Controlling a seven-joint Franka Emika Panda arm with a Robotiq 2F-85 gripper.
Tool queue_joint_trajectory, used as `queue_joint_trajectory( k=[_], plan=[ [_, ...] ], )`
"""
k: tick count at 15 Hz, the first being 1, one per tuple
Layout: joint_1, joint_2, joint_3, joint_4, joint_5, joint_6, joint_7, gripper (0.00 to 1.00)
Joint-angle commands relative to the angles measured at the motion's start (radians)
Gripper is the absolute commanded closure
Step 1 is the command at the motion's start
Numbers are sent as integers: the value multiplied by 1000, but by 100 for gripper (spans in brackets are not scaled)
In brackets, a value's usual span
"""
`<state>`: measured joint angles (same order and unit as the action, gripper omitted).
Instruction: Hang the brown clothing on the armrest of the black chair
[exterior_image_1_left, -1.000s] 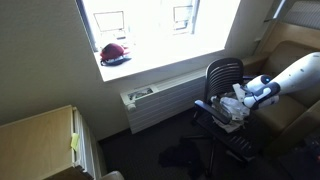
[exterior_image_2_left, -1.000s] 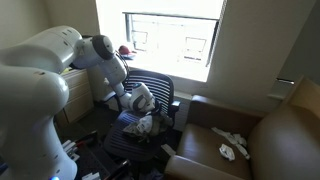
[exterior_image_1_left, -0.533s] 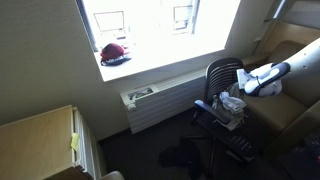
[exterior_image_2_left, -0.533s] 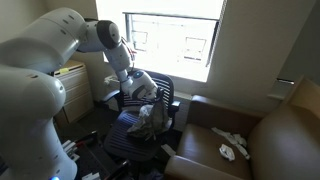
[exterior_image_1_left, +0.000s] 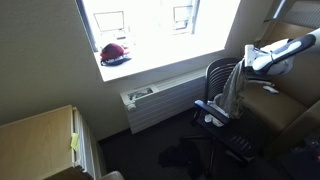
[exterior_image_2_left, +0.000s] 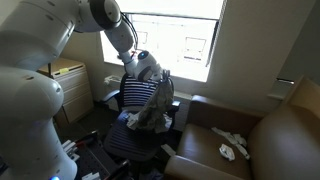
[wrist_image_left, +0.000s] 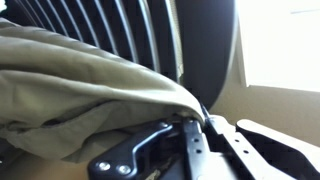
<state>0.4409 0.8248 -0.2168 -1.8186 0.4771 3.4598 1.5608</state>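
The brown clothing (exterior_image_1_left: 229, 98) (exterior_image_2_left: 154, 108) hangs from my gripper (exterior_image_1_left: 247, 64) (exterior_image_2_left: 151, 72), its lower end bunched on the seat of the black chair (exterior_image_1_left: 224, 72) (exterior_image_2_left: 130, 92). The gripper is shut on the cloth's top edge, level with the top of the slatted chair back. In the wrist view the olive-brown cloth (wrist_image_left: 80, 90) drapes over the closed fingers (wrist_image_left: 192, 132), with the chair's back slats (wrist_image_left: 150, 30) right behind. A chair armrest (exterior_image_1_left: 204, 106) shows below, apart from the cloth.
A brown leather couch (exterior_image_2_left: 285, 140) (exterior_image_1_left: 292, 62) stands right beside the chair, with a white item (exterior_image_2_left: 232, 149) on its seat. A radiator (exterior_image_1_left: 150, 98) sits under the window and a red hat (exterior_image_1_left: 115, 52) on the sill. A wooden cabinet (exterior_image_1_left: 40, 140) is nearby.
My gripper has risen from the chair seat to the top of the chair back, pulling the brown clothing up so that it now hangs stretched out.
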Motion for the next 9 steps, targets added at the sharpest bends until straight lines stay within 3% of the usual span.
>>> queue_joint_trajectory(
  k=[1, 9],
  plan=[
    [71, -139, -75, -91, -4, 0, 7, 99],
    [564, -215, -566, -86, 78, -3, 7, 99]
  ],
)
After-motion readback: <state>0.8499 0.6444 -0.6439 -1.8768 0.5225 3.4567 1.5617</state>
